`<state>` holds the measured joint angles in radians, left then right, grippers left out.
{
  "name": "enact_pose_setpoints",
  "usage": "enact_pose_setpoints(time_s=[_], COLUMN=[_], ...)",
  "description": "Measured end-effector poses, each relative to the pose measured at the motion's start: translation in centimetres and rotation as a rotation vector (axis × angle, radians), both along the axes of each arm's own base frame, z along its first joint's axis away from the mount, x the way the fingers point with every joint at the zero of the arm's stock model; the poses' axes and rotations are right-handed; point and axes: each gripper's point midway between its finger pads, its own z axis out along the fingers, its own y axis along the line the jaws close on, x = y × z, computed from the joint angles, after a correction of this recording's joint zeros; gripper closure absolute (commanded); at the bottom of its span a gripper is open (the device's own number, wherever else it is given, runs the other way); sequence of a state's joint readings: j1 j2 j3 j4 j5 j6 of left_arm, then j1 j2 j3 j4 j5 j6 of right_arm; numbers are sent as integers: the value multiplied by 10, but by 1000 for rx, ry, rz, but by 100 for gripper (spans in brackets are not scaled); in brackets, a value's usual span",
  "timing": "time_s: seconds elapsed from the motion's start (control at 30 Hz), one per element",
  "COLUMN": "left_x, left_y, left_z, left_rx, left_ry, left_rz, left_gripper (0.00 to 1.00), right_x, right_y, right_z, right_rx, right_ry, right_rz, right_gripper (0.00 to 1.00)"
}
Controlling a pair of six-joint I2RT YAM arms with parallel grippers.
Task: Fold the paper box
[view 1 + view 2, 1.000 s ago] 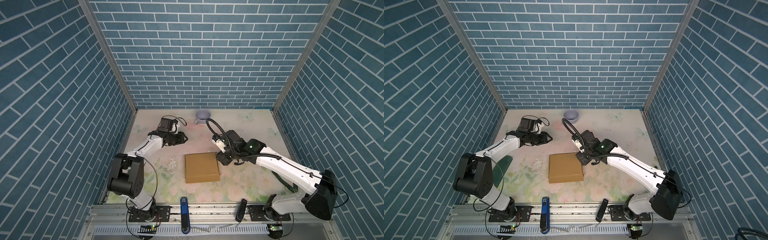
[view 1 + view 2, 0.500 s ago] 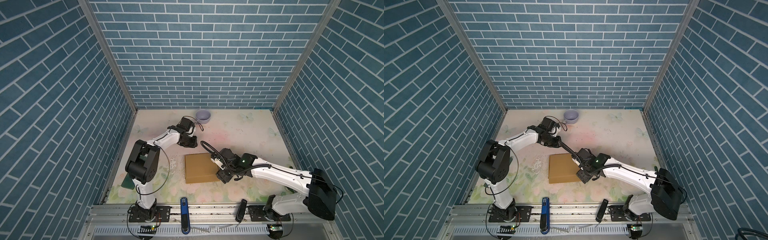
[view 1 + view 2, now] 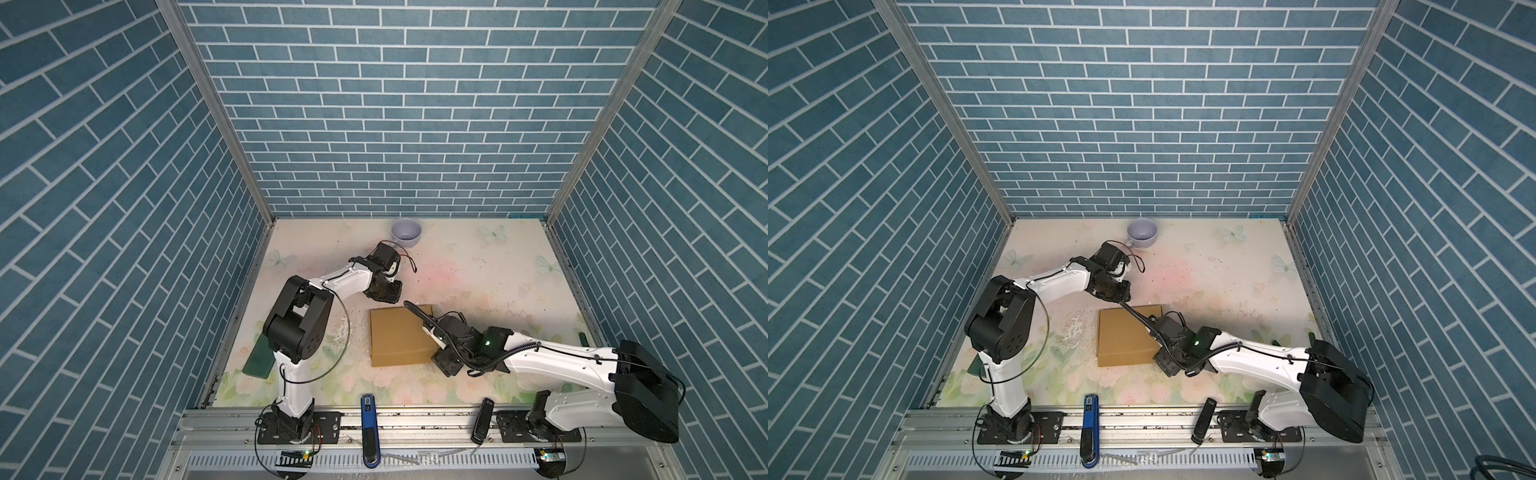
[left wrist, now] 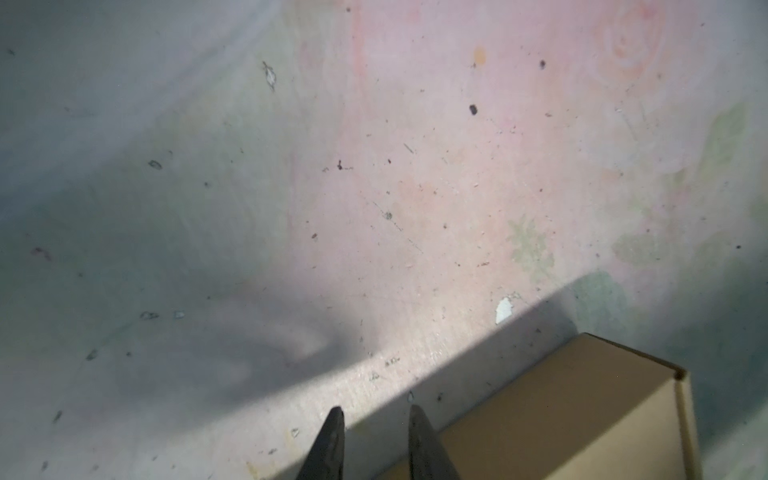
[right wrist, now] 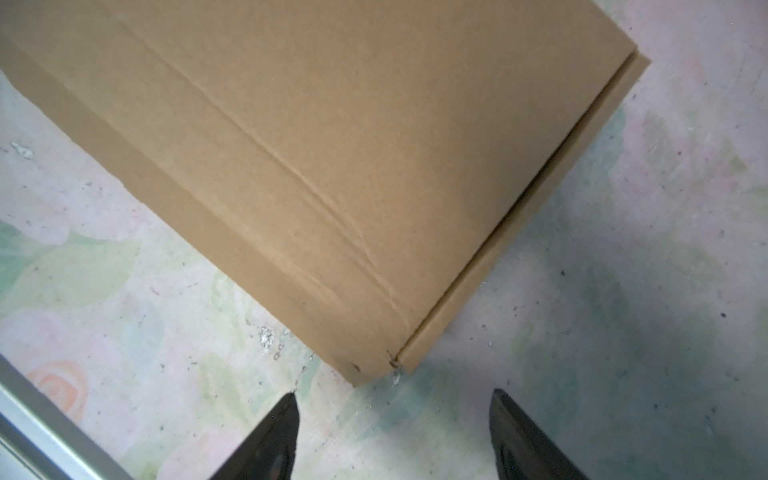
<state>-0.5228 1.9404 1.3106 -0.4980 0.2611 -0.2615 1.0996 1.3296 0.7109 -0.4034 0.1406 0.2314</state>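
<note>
The paper box lies closed and flat on the floral table, a plain brown squarish mailer. My left gripper points down just behind the box's far edge; in the left wrist view its fingertips stand a narrow gap apart over bare table, with the box beside them. My right gripper sits low at the box's near right corner. In the right wrist view that gripper is wide open, and the box's corner lies just ahead of the gap, apart from both fingers.
A lavender bowl stands at the back of the table. A dark green flat board lies by the left arm's base. A blue tool and a black one rest on the front rail. Brick-patterned walls enclose three sides.
The left arm swung from the table's left rear to the box's far edge, its jaws narrowing. The right gripper slid along the box's right side to the near corner and opened wider.
</note>
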Motion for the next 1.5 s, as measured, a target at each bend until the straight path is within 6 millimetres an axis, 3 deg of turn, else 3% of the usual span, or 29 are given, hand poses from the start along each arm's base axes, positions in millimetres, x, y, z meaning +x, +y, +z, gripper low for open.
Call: enact_pose_setpoints(time_s=[0.17, 0.53, 1.0, 1.5], left_x=[-3, 2, -1, -3], left_y=[-2, -11, -29, -48], left_z=[-14, -13, -15, -16], left_rx=[21, 12, -8, -30], left_ry=[24, 8, -4, -37], left_rz=[-8, -19, -58, -111], left_gripper=[73, 75, 79, 83], right_x=[2, 0, -2, 7], right_y=[5, 7, 3, 5], right_z=[-8, -12, -34, -34], right_rx=[-3, 7, -42, -37], right_ry=[-4, 5, 28, -17], right_rz=[2, 3, -1, -37], right_gripper=[30, 32, 34, 41])
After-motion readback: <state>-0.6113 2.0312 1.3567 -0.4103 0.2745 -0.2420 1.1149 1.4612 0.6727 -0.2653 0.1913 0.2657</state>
